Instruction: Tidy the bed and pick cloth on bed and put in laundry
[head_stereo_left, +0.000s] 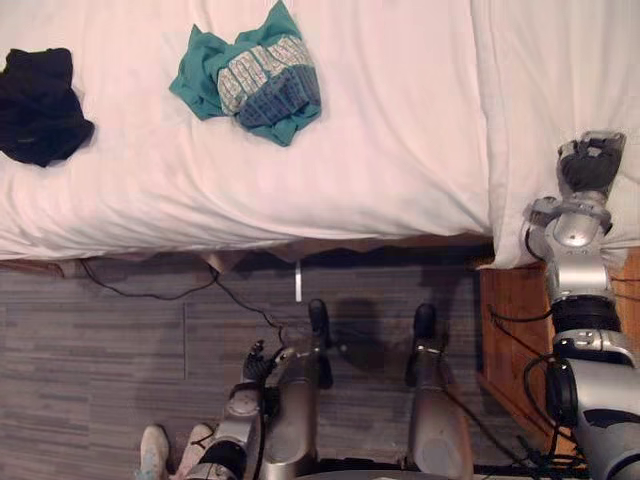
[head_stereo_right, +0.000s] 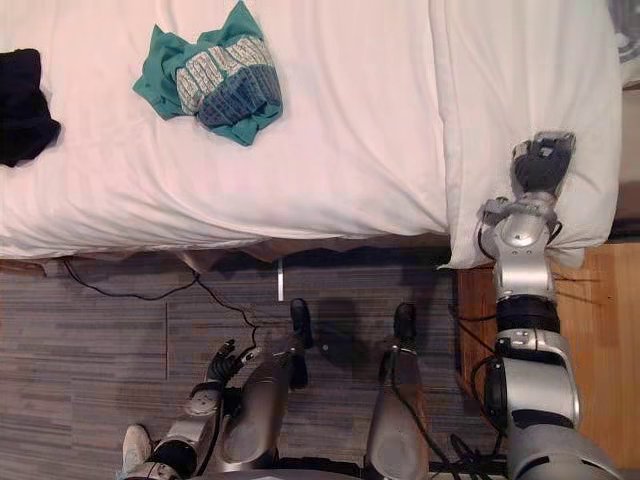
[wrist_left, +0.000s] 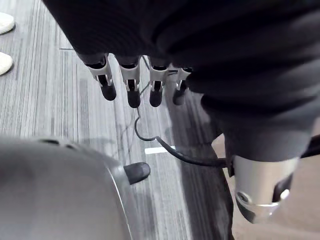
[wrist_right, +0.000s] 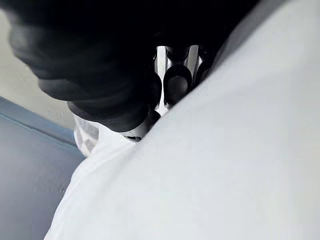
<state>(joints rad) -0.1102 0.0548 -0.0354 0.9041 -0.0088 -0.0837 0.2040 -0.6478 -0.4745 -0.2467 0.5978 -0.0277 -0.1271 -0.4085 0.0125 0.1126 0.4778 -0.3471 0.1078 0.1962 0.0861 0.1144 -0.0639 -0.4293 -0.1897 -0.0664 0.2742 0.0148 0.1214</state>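
Tidying seems the step in hand: left hand (wrist_left: 131, 80) hangs near the floor (head_stereo_left: 100, 380), fingers apart; right hand (head_stereo_left: 588, 165) rests on the pillow (head_stereo_left: 550, 70), grip unclear; teal clothes (head_stereo_left: 255, 75) and black cloth (head_stereo_left: 38, 105) lie far left on the bed (head_stereo_left: 400, 130), needing a long reach next.

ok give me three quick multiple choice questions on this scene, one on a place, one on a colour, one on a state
1. Where is the black cloth? A in a basket; B on the bed, robot's left side; C in a hand.
2. The bundle mid-bed is mostly: A red; B yellow; C teal.
3. The left hand is: A open; B shut on cloth; C shut on a cable.
Answers: B, it lies on white bedding; C, teal folds show; A, straight fingers hang over the floor.
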